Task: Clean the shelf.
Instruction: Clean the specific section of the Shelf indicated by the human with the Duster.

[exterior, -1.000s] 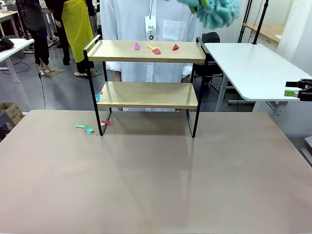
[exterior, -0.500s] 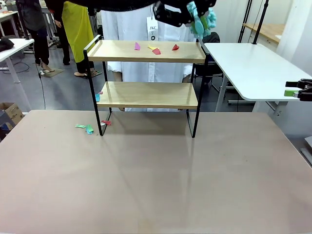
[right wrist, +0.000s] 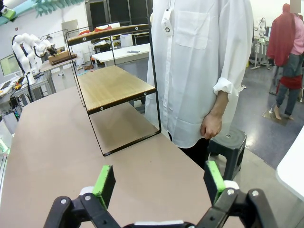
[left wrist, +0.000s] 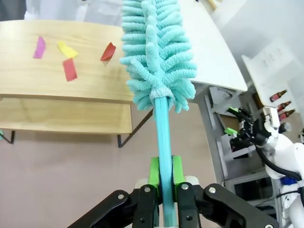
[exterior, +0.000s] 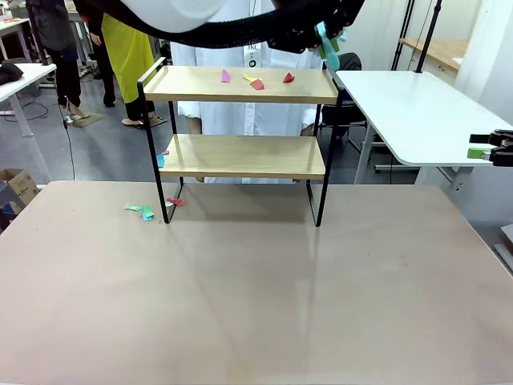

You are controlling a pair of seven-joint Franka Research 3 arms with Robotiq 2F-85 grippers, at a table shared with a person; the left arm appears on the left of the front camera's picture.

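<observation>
A two-tier shelf (exterior: 240,85) with light wooden boards and a thin black frame stands on the far half of a tan table (exterior: 256,305). A person in a white coat (exterior: 216,40) stands just behind it.

The left arm reaches in across the top of the front view. Its left gripper (exterior: 319,34) hangs above the right end of the shelf's top board, close to the raised side rail. In the left wrist view, the left gripper (left wrist: 165,171) has its green pads pressed tight on the teal handle of a fluffy teal duster (left wrist: 156,52). The duster head points out over the right end of the top board of the shelf (left wrist: 85,71). Whether it touches the board cannot be told. From the front, only a strip of the duster (exterior: 330,48) shows beside the gripper.

Four paper scraps (left wrist: 70,69), purple, yellow and two red, lie on the top board, apart from the duster head. More scraps (exterior: 140,210) lie on the table by the shelf's front left leg.

The right gripper (exterior: 481,146) sits at the right edge of the front view, well away from the shelf and lower than its top board. In the right wrist view, the right gripper (right wrist: 159,183) has its jaws spread wide with nothing between them. The shelf (right wrist: 111,85) stands ahead of it, seen end-on, with the person (right wrist: 199,71) beside it.
</observation>
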